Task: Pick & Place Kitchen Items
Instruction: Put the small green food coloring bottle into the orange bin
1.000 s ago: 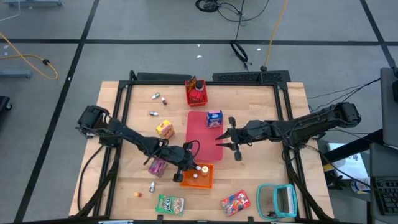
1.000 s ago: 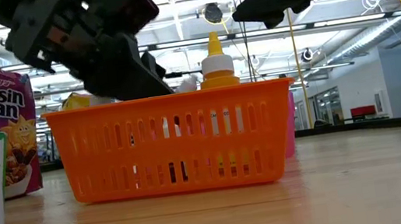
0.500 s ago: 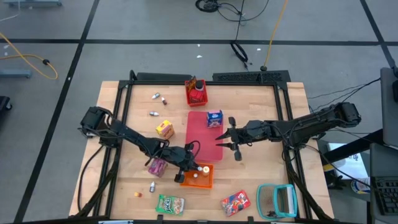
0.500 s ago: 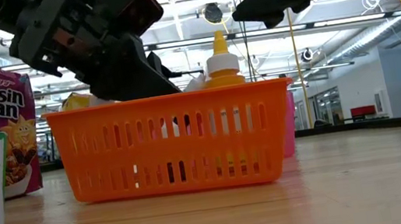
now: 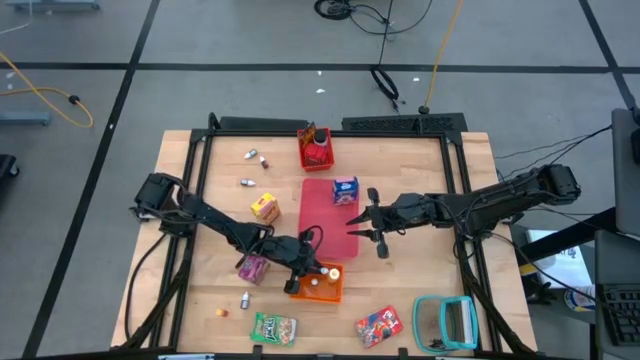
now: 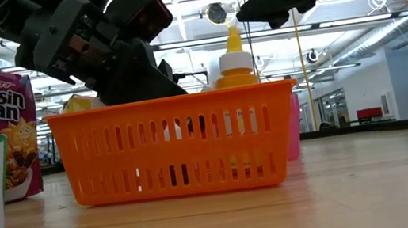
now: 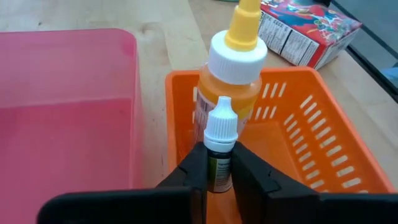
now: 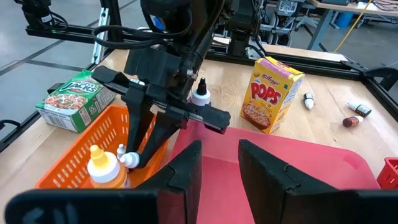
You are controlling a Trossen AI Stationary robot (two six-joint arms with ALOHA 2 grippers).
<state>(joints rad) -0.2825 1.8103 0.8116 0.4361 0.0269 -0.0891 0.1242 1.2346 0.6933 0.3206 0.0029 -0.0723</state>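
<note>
My left gripper (image 5: pixel 308 272) reaches into the orange basket (image 5: pixel 330 290) and is shut on a tiny white-capped bottle (image 7: pixel 219 146). A larger bottle with a yellow nozzle (image 7: pixel 233 68) stands in the basket just beyond it. My right gripper (image 5: pixel 362 226) hangs open above the right edge of the flat red mat (image 5: pixel 325 205), with nothing between its fingers. A blue carton (image 5: pixel 345 189) sits on the mat. A yellow carton (image 5: pixel 264 207) and a purple carton (image 5: pixel 252 267) rest on the table to the mat's left. My left gripper pinches the tiny bottle's labelled body (image 7: pixel 219 171) between its two fingers, below the white cap. The fingers come slanting down from the table's left. The bottle stands upright inside the basket; its bottom is hidden by the fingers.
A red bin (image 5: pixel 316 150) stands at the far middle. A green packet (image 5: pixel 273 327), a red packet (image 5: pixel 379 323) and a teal-framed object (image 5: pixel 447 322) lie along the near edge. Tiny bottles lie at the far left (image 5: pixel 255 156) and near left (image 5: pixel 244 299).
My left gripper has sunk slightly into the basket with the tiny bottle. The yellow-nozzled bottle has shifted toward the table's right inside the basket, staying upright. My right arm has kept still.
</note>
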